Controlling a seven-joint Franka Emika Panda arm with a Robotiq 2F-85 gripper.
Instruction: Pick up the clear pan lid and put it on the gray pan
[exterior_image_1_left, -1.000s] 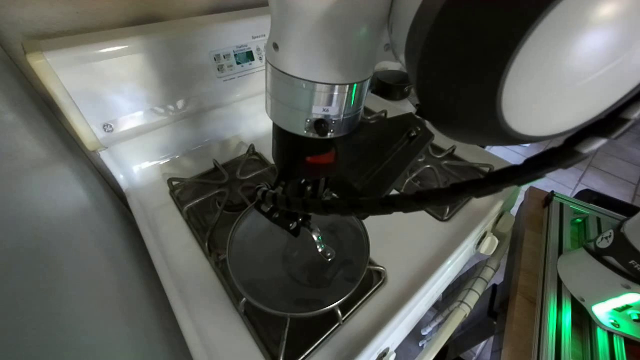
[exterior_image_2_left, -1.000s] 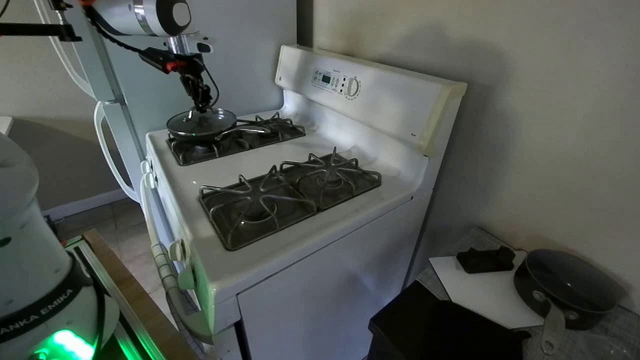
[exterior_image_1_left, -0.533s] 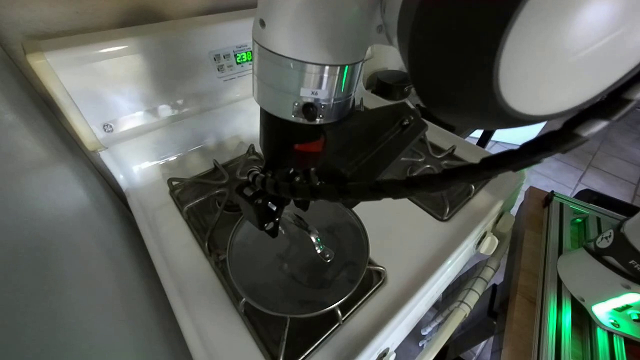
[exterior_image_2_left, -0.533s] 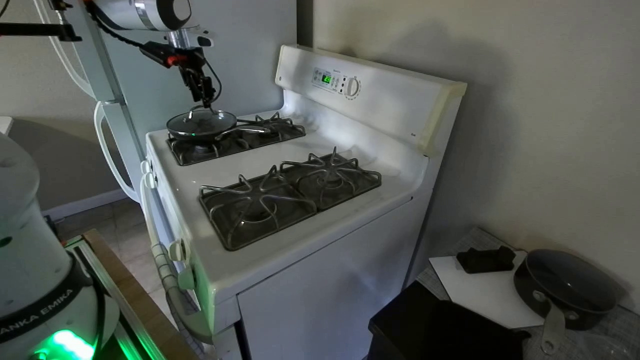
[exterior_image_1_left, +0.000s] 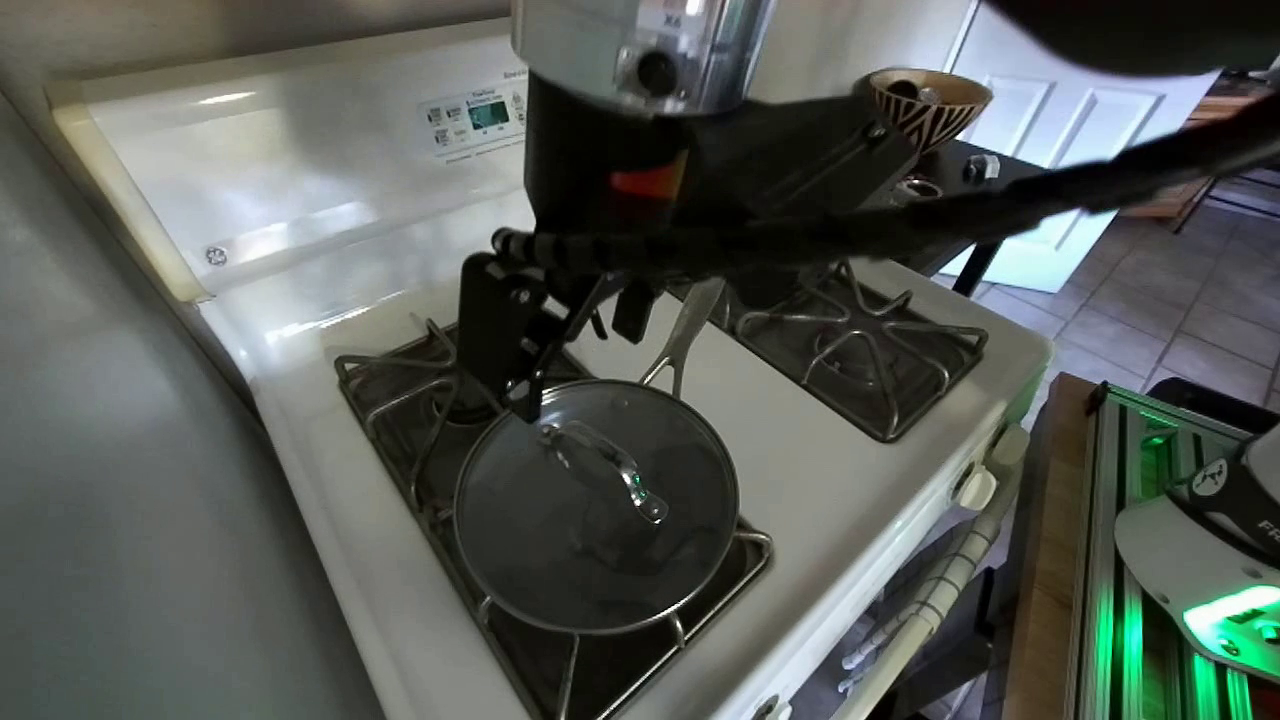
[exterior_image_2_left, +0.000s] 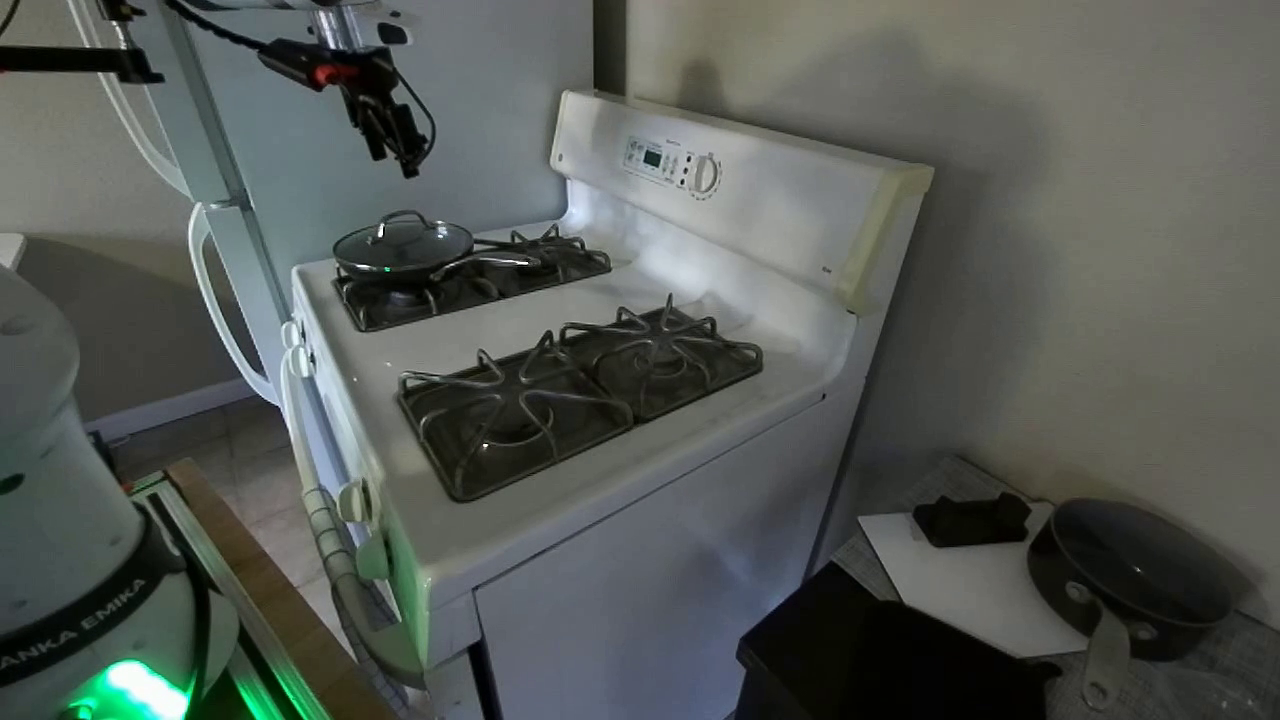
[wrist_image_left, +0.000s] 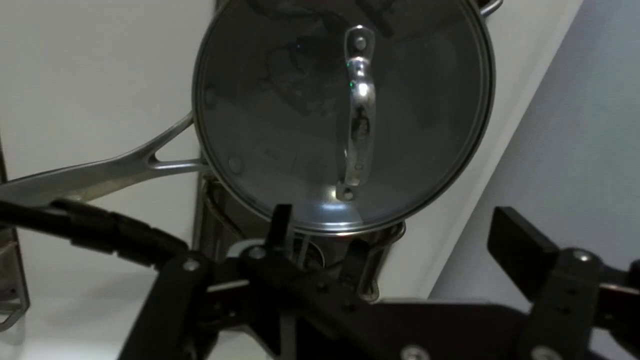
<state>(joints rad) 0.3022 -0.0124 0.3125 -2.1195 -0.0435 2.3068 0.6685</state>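
Hovering gripper (wrist_image_left: 397, 232), lid (wrist_image_left: 310, 130) on pan (wrist_image_left: 120, 172)

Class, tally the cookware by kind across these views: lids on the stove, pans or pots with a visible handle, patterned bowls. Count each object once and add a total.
Lids: 1, the clear pan lid
Handled pans or pots: 2, the gray pan and the dark pot
Bowls: 1, the patterned bowl
Total: 4
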